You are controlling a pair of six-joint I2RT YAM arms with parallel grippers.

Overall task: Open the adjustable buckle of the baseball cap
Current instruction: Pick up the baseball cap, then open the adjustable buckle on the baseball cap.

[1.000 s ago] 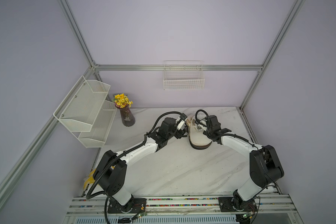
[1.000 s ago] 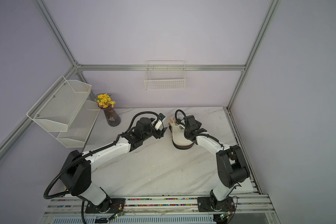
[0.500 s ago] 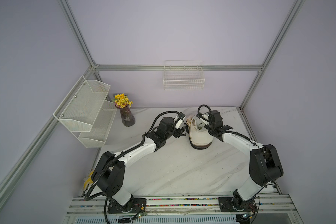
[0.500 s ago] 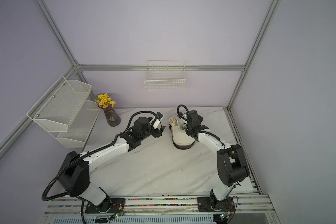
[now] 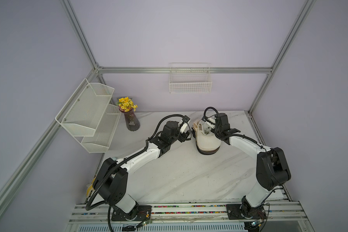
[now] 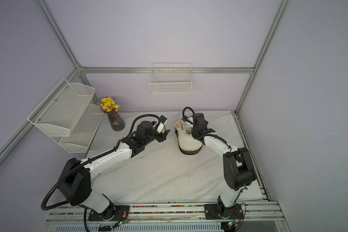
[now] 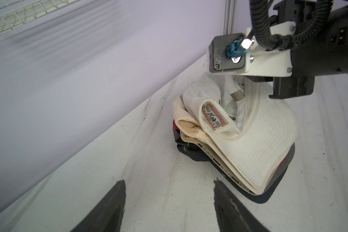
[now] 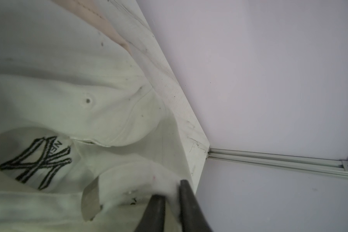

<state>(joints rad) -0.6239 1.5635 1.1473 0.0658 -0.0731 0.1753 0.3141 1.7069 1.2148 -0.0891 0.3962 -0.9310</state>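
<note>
The baseball cap (image 5: 208,138) sits at the back of the surface (image 5: 179,176), between my arms. My right gripper (image 8: 170,189) pinches its strap (image 8: 141,176) next to the buckle (image 8: 90,198), and my left gripper (image 7: 168,181) hangs spread apart just beside the cap.

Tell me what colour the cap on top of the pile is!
The top cap is cream white; the left wrist view shows it best.

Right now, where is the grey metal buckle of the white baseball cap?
In the right wrist view, the metal buckle sits on the white cap, beside the right gripper, back right on the table.
</note>
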